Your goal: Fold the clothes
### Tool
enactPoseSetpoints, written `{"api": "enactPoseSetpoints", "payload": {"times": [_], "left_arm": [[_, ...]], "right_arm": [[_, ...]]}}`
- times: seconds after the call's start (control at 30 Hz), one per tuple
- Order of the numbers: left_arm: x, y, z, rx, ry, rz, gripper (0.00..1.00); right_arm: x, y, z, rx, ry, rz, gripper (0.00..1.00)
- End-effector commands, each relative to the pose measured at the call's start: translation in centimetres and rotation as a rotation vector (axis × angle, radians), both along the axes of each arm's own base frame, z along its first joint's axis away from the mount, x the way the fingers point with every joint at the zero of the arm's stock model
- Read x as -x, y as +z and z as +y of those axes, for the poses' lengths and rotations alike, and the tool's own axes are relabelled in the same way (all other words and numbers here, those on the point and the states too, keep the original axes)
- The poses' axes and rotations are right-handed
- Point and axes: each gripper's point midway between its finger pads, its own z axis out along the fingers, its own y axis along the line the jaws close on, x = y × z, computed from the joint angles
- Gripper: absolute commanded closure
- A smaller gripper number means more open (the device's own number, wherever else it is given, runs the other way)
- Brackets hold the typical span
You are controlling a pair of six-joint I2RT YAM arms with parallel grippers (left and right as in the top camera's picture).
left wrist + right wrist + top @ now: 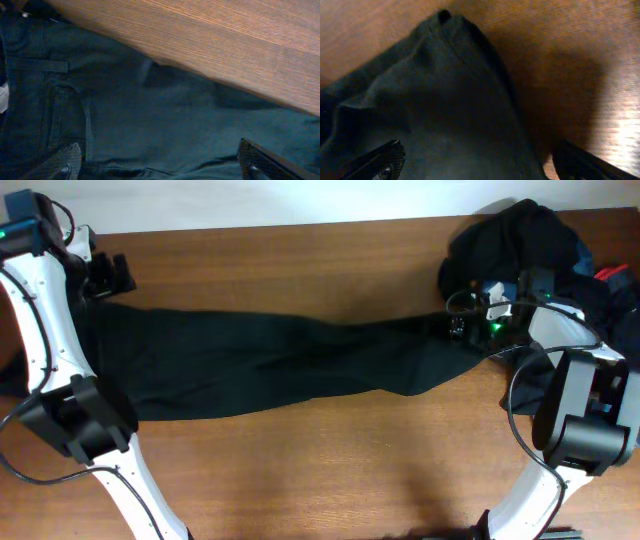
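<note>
Hovering spread and empty over the black trousers (pixel 280 365) stretched across the table (pixel 300 470), left gripper (pixel 160 165) at the waist, right gripper (pixel 475 165) at the hem, either could pinch one layer only, or the right could snag the nearby pile (pixel 530 240), skewing the fold.

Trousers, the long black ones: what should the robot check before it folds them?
1. Trousers stretched long across the table: ok.
2. Left gripper open at the waist end: ok.
3. Right gripper open at the leg hem: ok.
4. Cloth smooth: not ok, there are creases in the middle.
5. Leg end apart from the pile: cannot tell, the right arm hides it.
</note>
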Motion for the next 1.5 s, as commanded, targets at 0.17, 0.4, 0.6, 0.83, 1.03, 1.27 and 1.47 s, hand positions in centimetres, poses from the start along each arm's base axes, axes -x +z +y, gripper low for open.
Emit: {"api": "enactPoseSetpoints", "payload": {"times": [0.17, 0.4, 0.6, 0.83, 1.03, 1.27, 1.47], "left_arm": [[0.6, 5.1, -1.0, -0.028, -0.008, -0.096, 0.01], [1.1, 4.9, -0.6, -0.055, 0.004, -0.071, 0.01], [1.0, 5.0, -0.2, -0.073, 0.011, -0.072, 0.01], [1.0, 5.0, -0.2, -0.072, 0.011, -0.072, 0.01], [1.0, 5.0, -0.2, -0.072, 0.011, -0.071, 0.01], [1.0, 5.0, -0.2, -0.072, 0.011, -0.072, 0.01], [1.0, 5.0, -0.2, -0.072, 0.011, -0.072, 0.01]], "right_arm": [[0.9, -2.0, 4.2, -0.058, 0.07, 0.057, 0.01], [1.6, -2.9, 8.4, -0.075, 0.166, 0.092, 0.05], [1.7, -3.0, 9.1, -0.081, 0.162, 0.104, 0.73], [1.1, -2.2, 7.1, -0.081, 0.116, 0.096, 0.96], [-0.6, 3.2, 3.6, -0.06, 0.069, 0.026, 0.96], [-1.1, 10.2, -1.8, -0.001, -0.022, 0.014, 0.96], [-1.2, 16.8, -5.7, 0.112, -0.041, -0.049, 0.96]]}}
